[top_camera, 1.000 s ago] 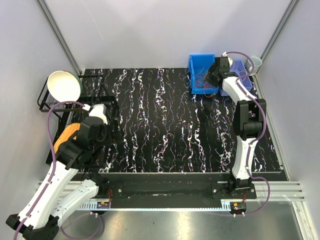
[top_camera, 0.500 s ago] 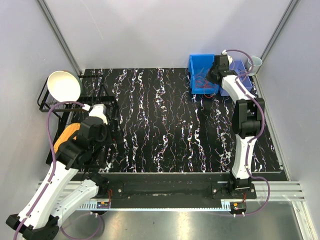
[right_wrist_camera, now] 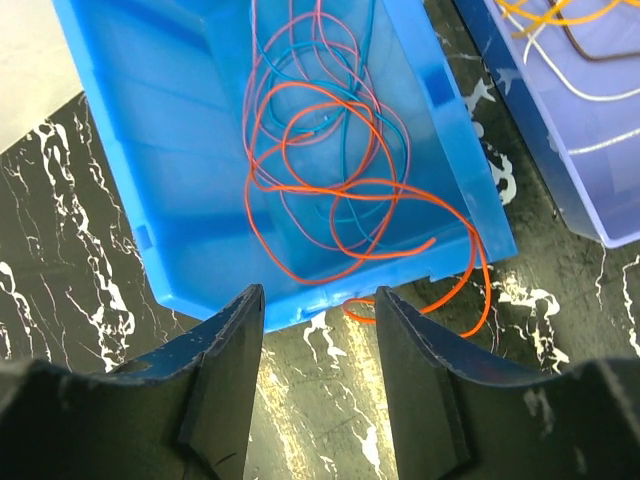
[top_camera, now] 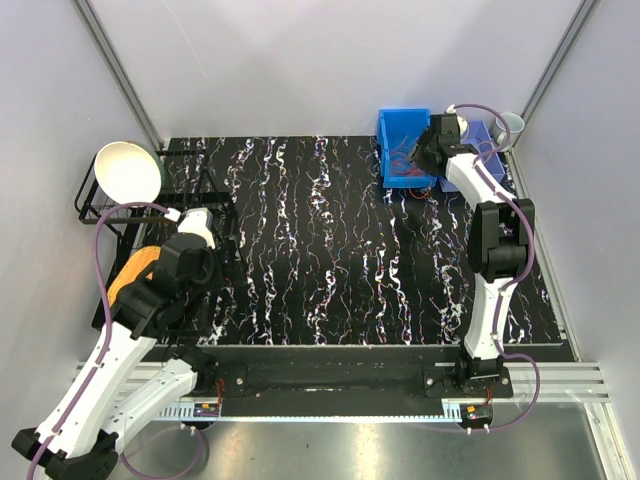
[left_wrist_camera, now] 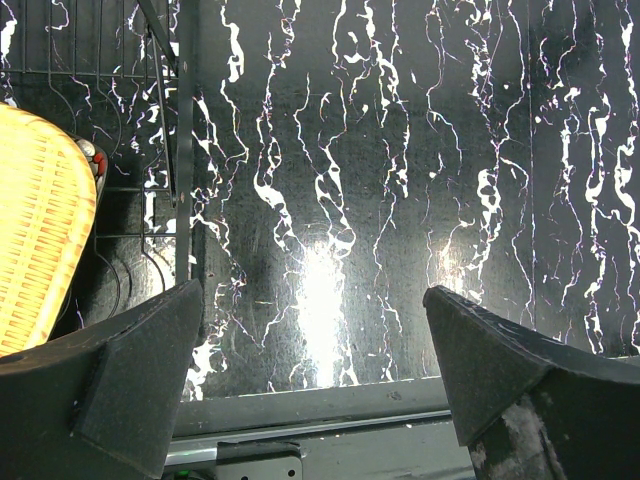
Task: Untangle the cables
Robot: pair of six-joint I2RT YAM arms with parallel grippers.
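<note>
A tangle of thin cables [right_wrist_camera: 330, 150], orange, blue and dark red, lies in a blue bin [right_wrist_camera: 180, 170] at the back right of the table [top_camera: 408, 160]. One orange loop [right_wrist_camera: 470, 290] hangs over the bin's near wall onto the mat. My right gripper [right_wrist_camera: 318, 330] is open and empty, hovering just above the bin's near edge [top_camera: 425, 150]. My left gripper [left_wrist_camera: 315, 400] is open and empty, high over the mat at the left [top_camera: 190, 262].
A second, paler blue bin [right_wrist_camera: 580, 110] with yellow, white and brown wires stands right of the first. A black wire rack [top_camera: 120, 215] with a white bowl [top_camera: 128, 172] and a woven yellow thing [left_wrist_camera: 40, 230] is at the left. A white cup [top_camera: 510, 125] stands at the back right corner.
My right gripper has shifted slightly over the blue bin's near right edge. The left arm has not moved.
</note>
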